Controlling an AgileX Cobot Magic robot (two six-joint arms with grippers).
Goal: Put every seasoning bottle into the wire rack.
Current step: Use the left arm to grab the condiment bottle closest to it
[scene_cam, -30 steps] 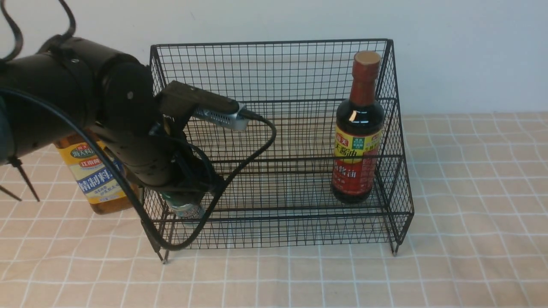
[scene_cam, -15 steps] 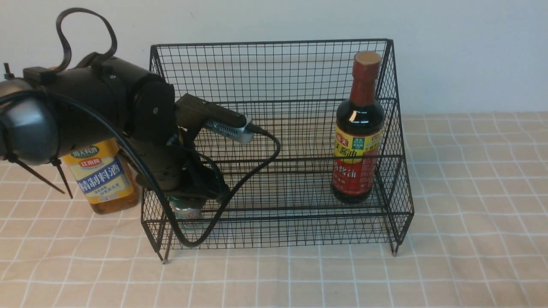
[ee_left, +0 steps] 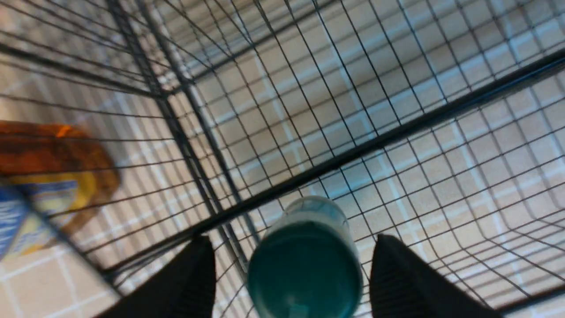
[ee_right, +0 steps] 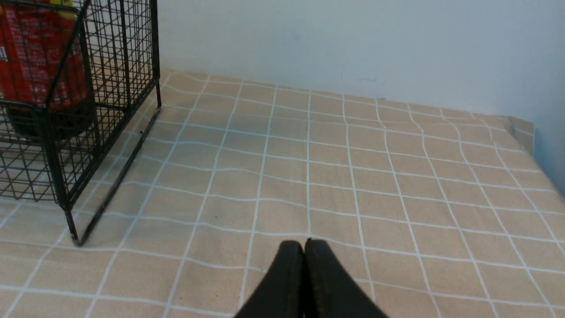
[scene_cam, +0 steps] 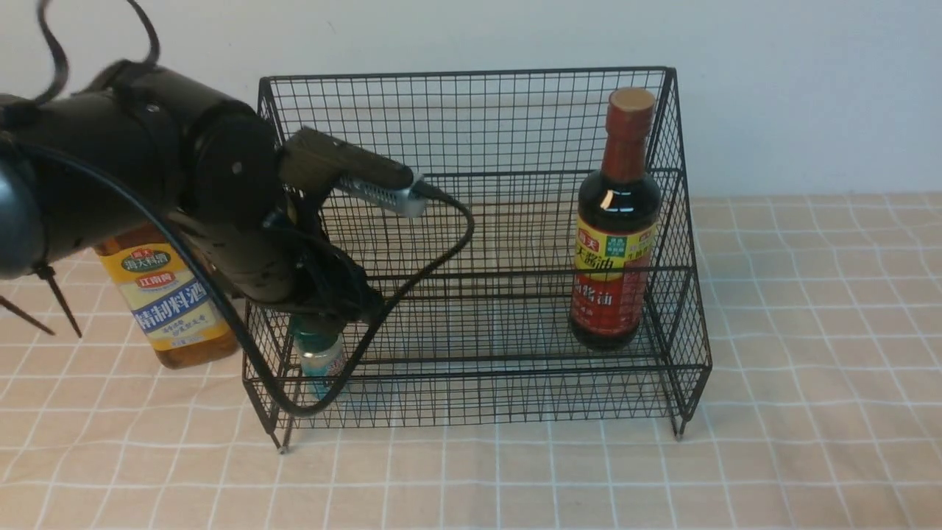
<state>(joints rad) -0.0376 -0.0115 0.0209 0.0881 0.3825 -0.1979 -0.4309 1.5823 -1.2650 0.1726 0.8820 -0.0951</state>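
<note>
Left wrist view shows the left jaws apart, one on each side of the green-capped shaker point(ee_left: 304, 265). The open jaws are still around the shaker, which now stands in the wire rack point(scene_cam: 478, 73) with the soy bottle. The right jaws are together. The amber bottle point(scene_cam: 173, 309) still waits outside.

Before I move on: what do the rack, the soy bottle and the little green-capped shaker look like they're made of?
The wire rack: thin metal wire in a welded-looking grid, matte black coating. The dark soy bottle: glossy and clear, with a sharp highlight on its shoulder; glass or hard plastic, I cannot tell which. The green-capped shaker: translucent body and smooth teal cap, probably plastic.
</note>
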